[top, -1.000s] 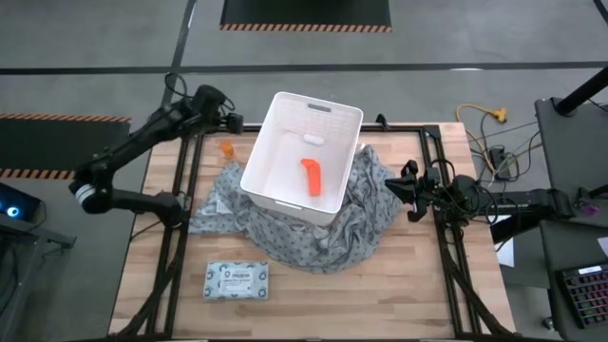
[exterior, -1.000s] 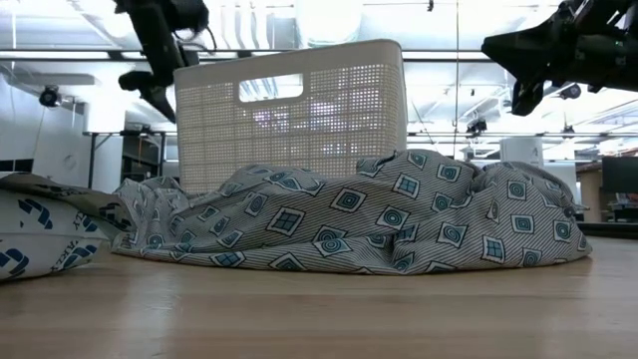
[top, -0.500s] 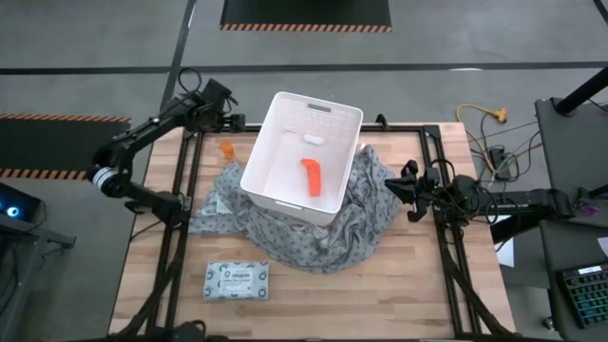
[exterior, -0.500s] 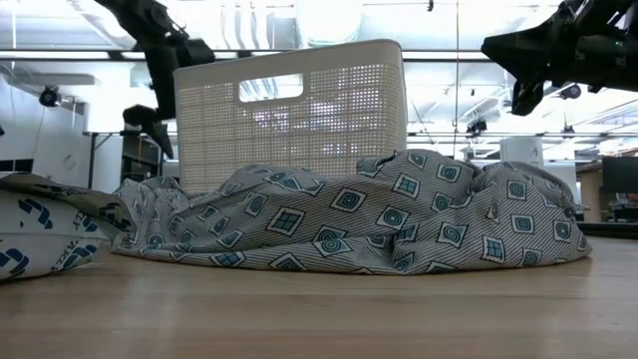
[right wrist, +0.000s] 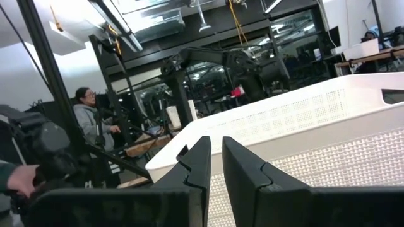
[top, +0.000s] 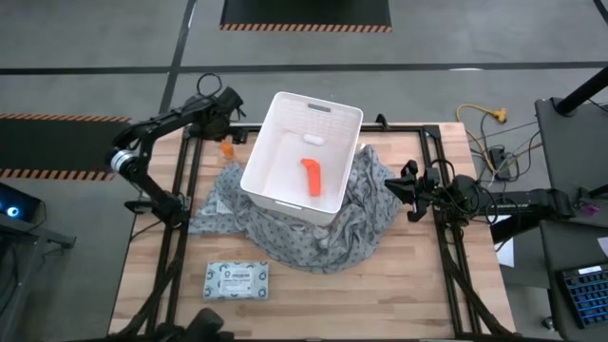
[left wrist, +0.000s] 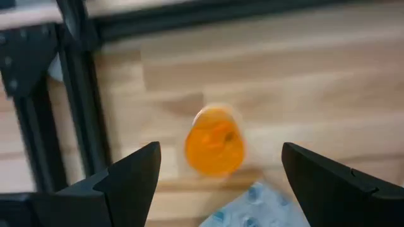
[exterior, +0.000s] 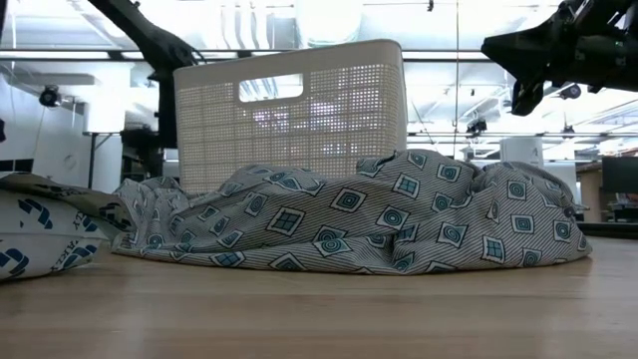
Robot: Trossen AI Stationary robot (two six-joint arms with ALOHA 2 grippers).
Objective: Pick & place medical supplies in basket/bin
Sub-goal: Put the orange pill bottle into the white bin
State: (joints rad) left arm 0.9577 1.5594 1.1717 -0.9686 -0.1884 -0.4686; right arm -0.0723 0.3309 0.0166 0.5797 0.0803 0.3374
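The white tub stands on a grey patterned cloth at mid-table. An orange tapered tube and a tiny white oblong piece lie on its floor. The small orange bottle stands on the table left of the tub. My left gripper is open just above it, slanting down; the left wrist view shows the bottle's top between the spread fingers, untouched. The pale printed packet lies flat near the front left. My right gripper is shut and empty, right of the tub.
The cloth spreads out from under the tub toward the near and right sides and bunches in folds. Black frame rails run along the table's left and right sides. Bare wood lies at the front right.
My left gripper has come down toward the orange bottle beside the tub's left wall, while that arm's elbow has swung toward the far edge. Its fingers stay open. The bottle, tub and right arm have kept still.
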